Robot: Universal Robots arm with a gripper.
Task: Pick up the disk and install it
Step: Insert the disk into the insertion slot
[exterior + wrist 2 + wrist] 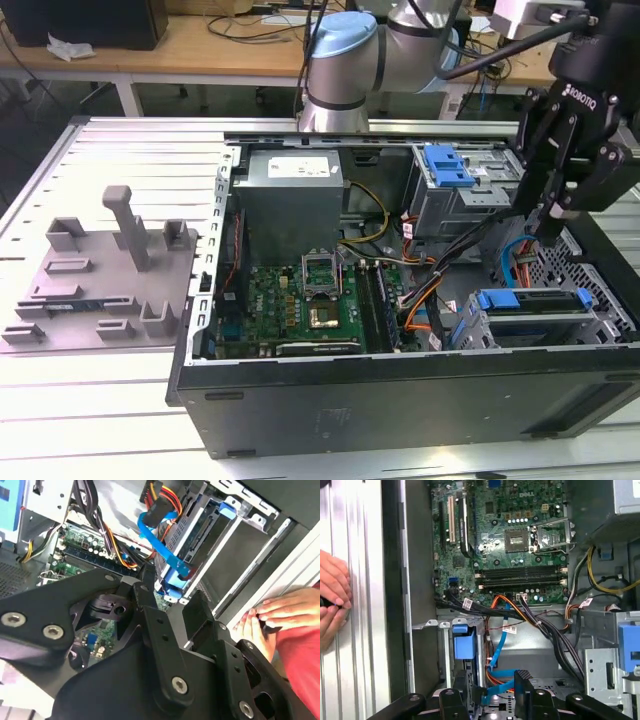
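Black fingers [524, 686] spread wide, empty; gripper [493, 684] hovered inside open black computer case [400, 400]; silver blue-framed disk [528, 303] sat in drive cage, gripper's 6 o'clock in exterior view; thin blue flat cable [161, 546] near gap might snag on descent; person's hand [332, 600] at case edge.

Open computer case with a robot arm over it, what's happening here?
A robot arm is working inside the open computer case. Its hand hangs open and empty over the drive area, close to a blue-framed disk that sits in a drive cage. A person's hand rests on the table just outside the case.
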